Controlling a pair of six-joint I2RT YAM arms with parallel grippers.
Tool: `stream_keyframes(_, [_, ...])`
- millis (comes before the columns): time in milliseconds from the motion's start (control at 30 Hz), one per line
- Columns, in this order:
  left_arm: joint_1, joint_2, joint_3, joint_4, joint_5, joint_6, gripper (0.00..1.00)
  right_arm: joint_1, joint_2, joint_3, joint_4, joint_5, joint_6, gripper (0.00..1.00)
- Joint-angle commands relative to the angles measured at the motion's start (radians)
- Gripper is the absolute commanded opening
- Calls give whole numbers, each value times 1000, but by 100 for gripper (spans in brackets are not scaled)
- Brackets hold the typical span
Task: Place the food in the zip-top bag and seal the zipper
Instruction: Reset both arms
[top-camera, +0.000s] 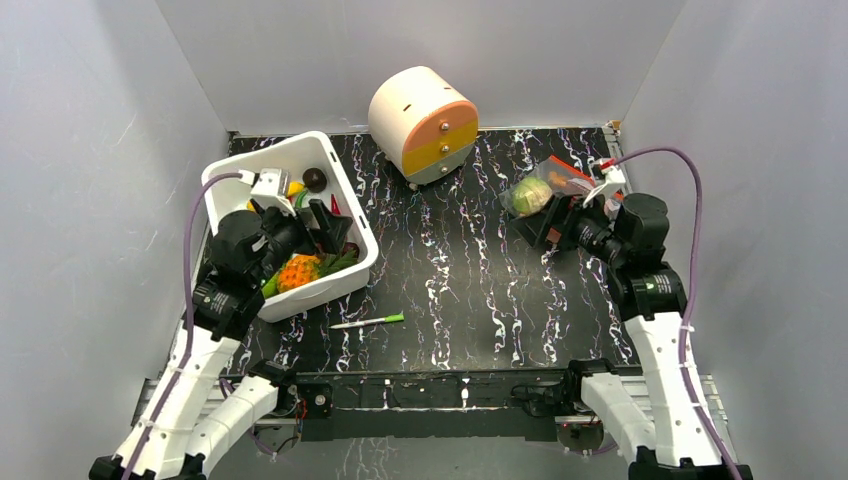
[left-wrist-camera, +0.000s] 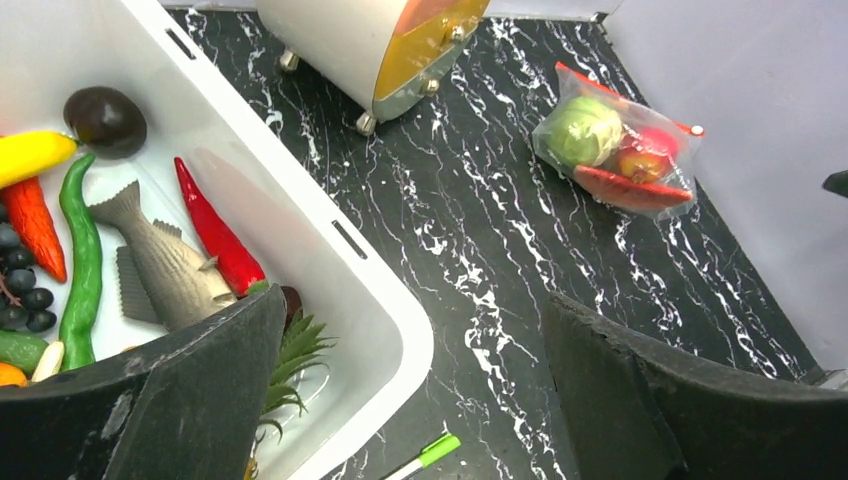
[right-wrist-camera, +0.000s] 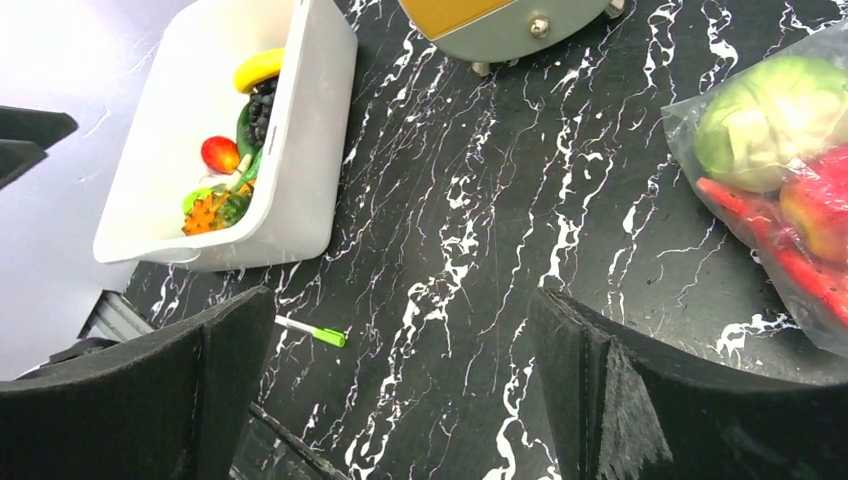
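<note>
Top external view: we see the bag (top-camera: 560, 178), food (top-camera: 530, 196) inside, near the far right corner of the bench (top-camera: 450, 270); our left gripper (top-camera: 325, 225), above the bin (top-camera: 345, 282), and right gripper (top-camera: 548, 228) both stand released, empty

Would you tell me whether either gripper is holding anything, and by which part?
Nothing is held: the left gripper and right gripper are both open and empty.

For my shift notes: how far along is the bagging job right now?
Done: a cabbage and red pieces lie inside the zip-top bag. In hand: nothing; left end effector and right end effector are open, empty. Left: food in the white bin; zipper seal unclear.
</note>
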Motion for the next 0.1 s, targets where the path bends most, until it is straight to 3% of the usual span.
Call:
stream_keyframes(0, [3,0,-12,14,-22,-1,98,8,-19,4,38,-24,-18,98])
stream_keyframes(67, [3,-1,-9,4,-18,11,98,8,-15,11,36,-23,-16,98])
